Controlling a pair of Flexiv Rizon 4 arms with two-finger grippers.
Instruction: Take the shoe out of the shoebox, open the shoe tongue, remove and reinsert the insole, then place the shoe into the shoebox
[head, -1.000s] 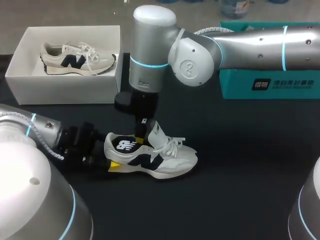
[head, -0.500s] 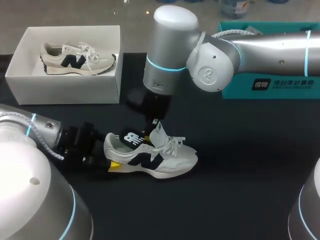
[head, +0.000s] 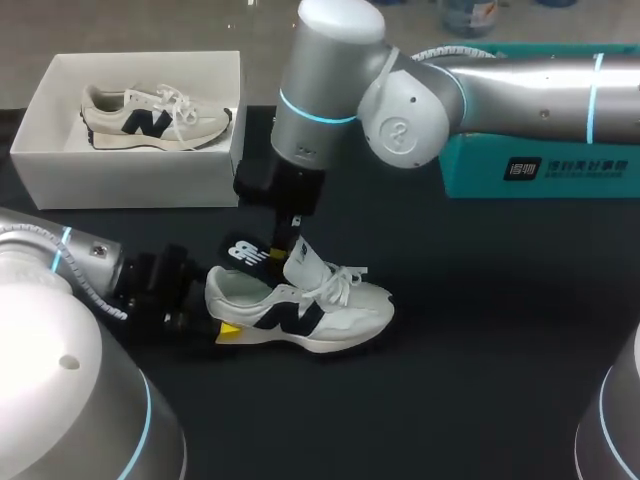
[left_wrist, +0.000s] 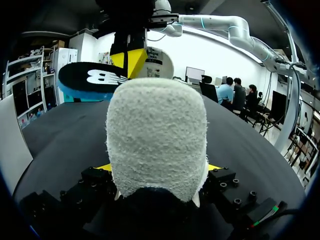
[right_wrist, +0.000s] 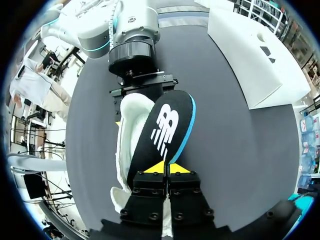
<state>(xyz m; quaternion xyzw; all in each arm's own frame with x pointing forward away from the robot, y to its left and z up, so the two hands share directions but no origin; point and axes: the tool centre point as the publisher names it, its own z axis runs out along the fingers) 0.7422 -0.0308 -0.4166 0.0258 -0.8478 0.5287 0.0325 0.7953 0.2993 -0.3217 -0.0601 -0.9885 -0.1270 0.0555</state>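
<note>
- Head view: right gripper pinched shut on the side edge of the black insole, just over the collar of the sneaker. The sneaker is on the bench, heel clamped in left gripper.
- Left wrist view: heel gripped from both sides; a hard push could pivot the sneaker.
- Right wrist view: insole angled off the opening ahead; may snag the collar or slip.

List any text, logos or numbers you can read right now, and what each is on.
On the insole: white logo mark, no legible words.
On the held shoe: dark side emblem, no words.
On the teal box: white print, too blurred to read.
On the right arm's joint: number 2.
</note>
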